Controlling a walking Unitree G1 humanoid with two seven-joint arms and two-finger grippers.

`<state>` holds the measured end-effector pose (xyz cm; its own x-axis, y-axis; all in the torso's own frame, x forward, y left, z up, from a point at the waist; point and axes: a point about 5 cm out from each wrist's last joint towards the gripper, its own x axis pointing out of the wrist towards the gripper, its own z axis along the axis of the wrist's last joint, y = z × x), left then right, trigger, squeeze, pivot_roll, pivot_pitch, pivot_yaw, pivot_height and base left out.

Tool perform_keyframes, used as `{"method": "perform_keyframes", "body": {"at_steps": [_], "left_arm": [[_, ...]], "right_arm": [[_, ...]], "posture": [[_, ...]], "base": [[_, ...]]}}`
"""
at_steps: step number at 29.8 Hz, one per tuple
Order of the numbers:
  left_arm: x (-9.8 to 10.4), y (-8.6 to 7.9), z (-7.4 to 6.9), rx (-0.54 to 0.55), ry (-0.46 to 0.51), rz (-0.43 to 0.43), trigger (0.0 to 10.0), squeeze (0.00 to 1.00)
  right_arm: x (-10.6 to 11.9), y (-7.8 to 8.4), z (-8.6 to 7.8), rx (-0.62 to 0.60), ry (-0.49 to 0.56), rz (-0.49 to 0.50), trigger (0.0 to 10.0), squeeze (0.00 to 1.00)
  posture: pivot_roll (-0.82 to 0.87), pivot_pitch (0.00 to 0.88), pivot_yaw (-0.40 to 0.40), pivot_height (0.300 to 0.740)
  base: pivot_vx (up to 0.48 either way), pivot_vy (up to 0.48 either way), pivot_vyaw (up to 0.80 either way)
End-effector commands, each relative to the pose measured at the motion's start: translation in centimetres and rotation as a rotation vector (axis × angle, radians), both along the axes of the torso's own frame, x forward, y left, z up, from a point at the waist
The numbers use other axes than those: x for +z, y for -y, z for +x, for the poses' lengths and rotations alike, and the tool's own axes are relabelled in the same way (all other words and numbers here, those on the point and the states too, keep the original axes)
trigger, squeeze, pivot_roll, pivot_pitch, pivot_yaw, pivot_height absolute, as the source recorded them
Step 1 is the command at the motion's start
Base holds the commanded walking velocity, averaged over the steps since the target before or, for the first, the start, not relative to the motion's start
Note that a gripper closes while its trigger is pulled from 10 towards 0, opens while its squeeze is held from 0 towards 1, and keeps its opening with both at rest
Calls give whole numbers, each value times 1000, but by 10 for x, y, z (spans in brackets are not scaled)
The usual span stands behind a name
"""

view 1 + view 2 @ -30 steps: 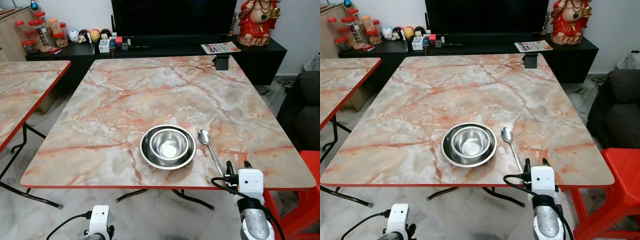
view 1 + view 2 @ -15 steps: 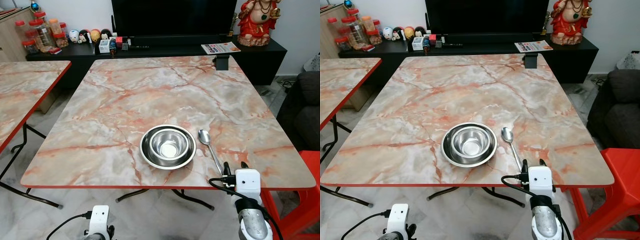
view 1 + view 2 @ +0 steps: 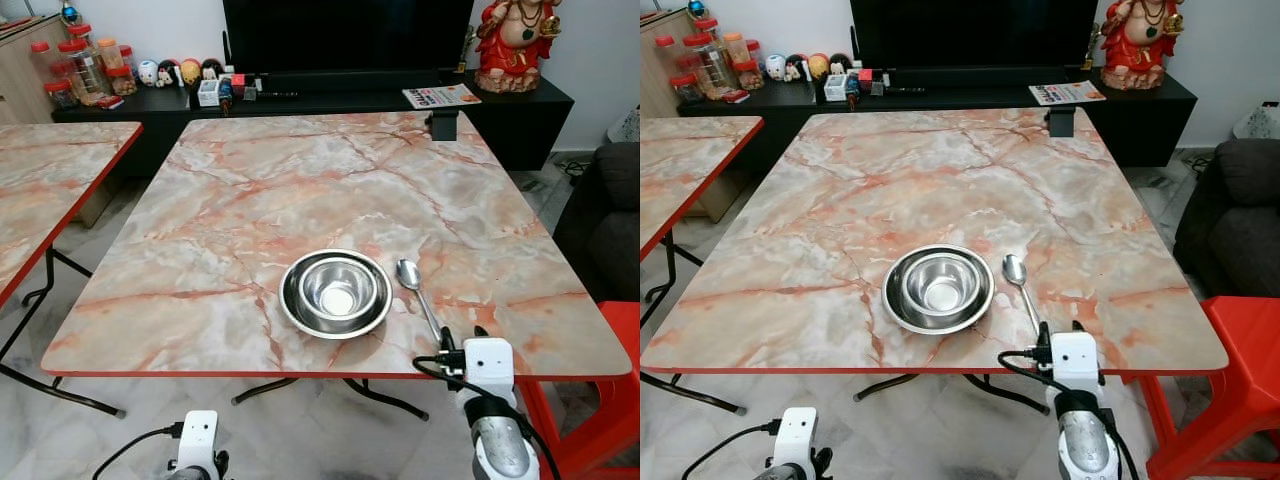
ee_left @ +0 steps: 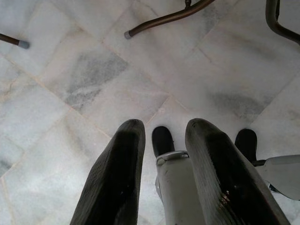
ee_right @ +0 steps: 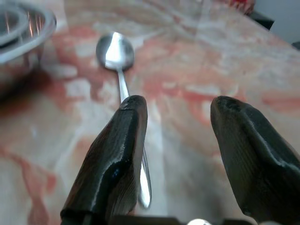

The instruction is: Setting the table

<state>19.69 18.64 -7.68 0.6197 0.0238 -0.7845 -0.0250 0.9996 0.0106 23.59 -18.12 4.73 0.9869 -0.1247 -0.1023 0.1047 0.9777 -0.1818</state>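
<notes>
Right gripper (image 5: pixel 176 140), fingers spread, hovers at the table's (image 3: pixel 250 190) near edge over the spoon (image 3: pixel 420 298) handle; holding nothing; next, withdraw clear.

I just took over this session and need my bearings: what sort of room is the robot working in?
Most likely a home living or dining room. A folding marble-pattern table stands before a low black TV console holding jars and figurines, with a dark sofa alongside. The right gripper is at the spoon beside the steel bowls.

Red statue (image 3: pixel 517 42), jars (image 3: pixel 78 66) (on sideboard)
</notes>
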Motion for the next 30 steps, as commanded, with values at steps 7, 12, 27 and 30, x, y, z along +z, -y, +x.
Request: {"method": "perform_keyframes", "body": {"at_steps": [7, 12, 27, 30], "left_arm": [[1, -4, 0, -5, -4, 8, 10000, 0], [0, -4, 0, -7, -3, 6, 10000, 0], [0, -3, -1, -11, -7, 2, 10000, 0], [0, -3, -1, -14, -9, 1, 10000, 0]], "right_arm": [[-6, 12, -9, -53, -34, -32, 10000, 0], [-11, 17, -14, -70, -45, -36, 10000, 0], [-18, 30, -17, -101, -75, -55, 10000, 0], [-17, 24, -14, -71, -72, -44, 10000, 0]], "posture": [[-129, 0, 48, 740], [-130, 0, 48, 740], [-128, 0, 48, 740], [-127, 0, 48, 740]], "base": [[0, 0, 0], [0, 0, 0], [0, 0, 0], [0, 0, 0]]}}
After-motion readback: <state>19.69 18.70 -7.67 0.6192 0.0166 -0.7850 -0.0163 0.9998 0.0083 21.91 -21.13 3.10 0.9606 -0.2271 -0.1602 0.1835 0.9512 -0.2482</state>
